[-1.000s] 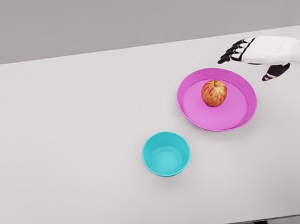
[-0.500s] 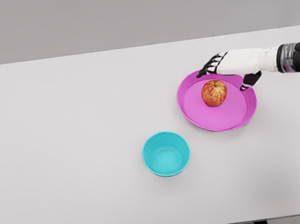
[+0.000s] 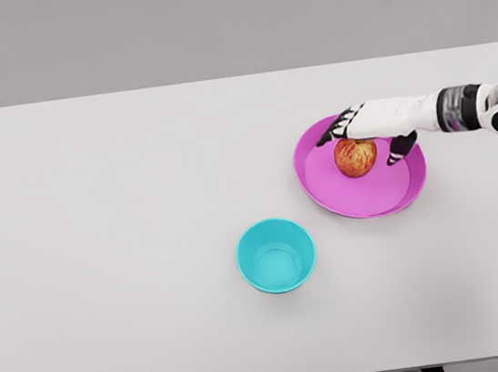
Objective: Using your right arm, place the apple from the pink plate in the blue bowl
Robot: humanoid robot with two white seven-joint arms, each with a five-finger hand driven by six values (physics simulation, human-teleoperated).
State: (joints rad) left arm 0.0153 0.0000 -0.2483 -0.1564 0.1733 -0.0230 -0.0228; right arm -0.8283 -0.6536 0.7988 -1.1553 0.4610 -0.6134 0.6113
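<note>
In the head view, a flat, matte white bench (image 3: 127, 239) fills most of the picture under a plain grey wall. On its right side lies a round, shallow pink plate (image 3: 388, 193) with a smooth, low raised rim. A round apple (image 3: 355, 157), red streaked with yellow, sits on the plate's upper half, toward the far rim. Nearer the bench's middle, well apart from the plate to its lower left, stands a small round blue bowl (image 3: 276, 255) with smooth turquoise walls.

The right hand (image 3: 371, 124), glossy white with dark tips, reaches in from the right edge and hovers over the apple's top. Its fingers (image 3: 333, 129) are spread and point left past the fruit, while the thumb (image 3: 400, 148) hangs down on the apple's right side. The fingers are loosely open, not closed around the apple; whether they touch it cannot be told.
</note>
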